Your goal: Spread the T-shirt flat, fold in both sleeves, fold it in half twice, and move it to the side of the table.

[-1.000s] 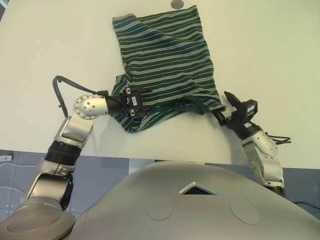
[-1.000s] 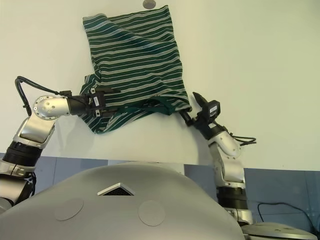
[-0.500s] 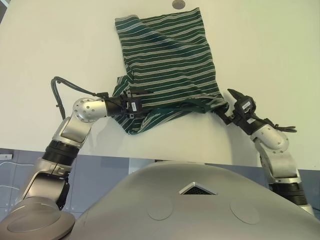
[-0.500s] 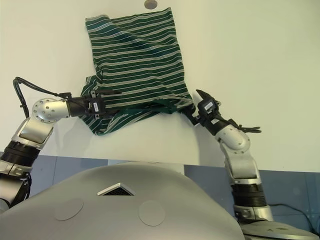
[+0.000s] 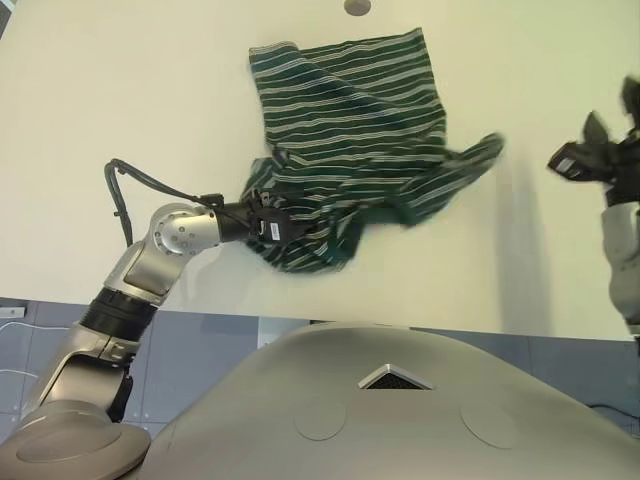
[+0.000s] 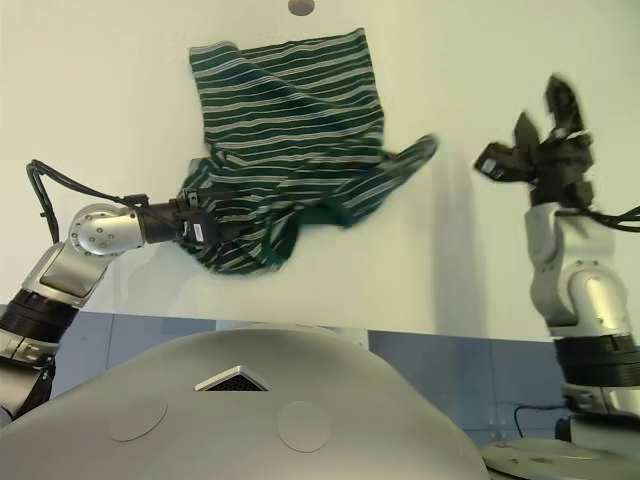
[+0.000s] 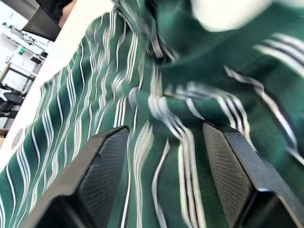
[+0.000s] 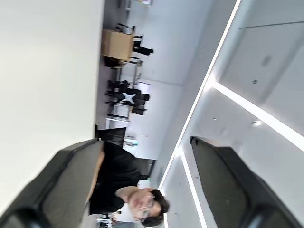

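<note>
T-shirt: bunched on the middle of the table, not yet flat; sleeve folds, both halvings and the move aside outstanding. Left gripper: fingers apart at the near bunch. Right gripper: unclenched, empty, well apart
</note>
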Robot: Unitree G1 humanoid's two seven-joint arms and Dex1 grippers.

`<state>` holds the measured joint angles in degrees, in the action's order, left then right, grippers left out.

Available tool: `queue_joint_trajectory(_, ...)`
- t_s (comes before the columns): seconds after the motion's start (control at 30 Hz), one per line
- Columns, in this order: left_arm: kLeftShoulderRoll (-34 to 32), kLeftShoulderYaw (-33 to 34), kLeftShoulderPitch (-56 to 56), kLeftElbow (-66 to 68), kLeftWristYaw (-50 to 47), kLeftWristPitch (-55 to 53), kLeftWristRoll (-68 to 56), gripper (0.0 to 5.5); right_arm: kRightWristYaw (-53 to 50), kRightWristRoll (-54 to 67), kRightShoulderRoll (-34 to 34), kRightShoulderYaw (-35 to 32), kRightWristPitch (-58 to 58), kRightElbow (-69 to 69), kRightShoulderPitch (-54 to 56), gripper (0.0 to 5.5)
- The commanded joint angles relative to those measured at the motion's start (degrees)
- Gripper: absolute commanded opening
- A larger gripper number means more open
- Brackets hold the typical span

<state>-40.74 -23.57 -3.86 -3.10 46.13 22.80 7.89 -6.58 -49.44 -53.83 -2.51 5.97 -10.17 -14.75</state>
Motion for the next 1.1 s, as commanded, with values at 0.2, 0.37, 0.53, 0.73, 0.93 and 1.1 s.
queue_joint_trajectory(0.2,-8.6,-3.8,-2.1,2.5,6.6,3.6,4.9,2.83,11.3,26.3,5.4,-0.5,-15.3,7.1,5.6,3.51)
queue_joint_trajectory(0.37,-11.6,4.2,2.6,-4.3,11.0,-1.3,-13.1,2.83,39.6,55.4,10.7,11.1,-11.6,-2.3,-0.4,3.51)
queue_joint_trajectory(0.53,-19.0,30.3,-17.1,-6.8,14.7,-22.3,-40.6,2.83,48.6,59.8,6.5,9.9,-7.3,-1.1,-13.5,3.51)
queue_joint_trajectory(0.73,-6.5,42.2,-32.9,-11.6,-2.0,-47.9,-56.4,2.83,44.5,64.4,10.2,0.1,-9.1,-9.7,-21.5,3.51)
queue_joint_trajectory(0.93,1.5,36.4,-30.3,-11.6,-12.3,-57.7,-53.2,2.83,41.5,75.4,16.5,-9.5,-3.6,-10.4,-18.4,3.51)
queue_joint_trajectory(1.1,3.6,32.9,-33.8,-13.6,-11.5,-54.4,-47.4,2.15,36.7,87.2,28.8,-16.6,0.3,-6.7,-24.4,3.54)
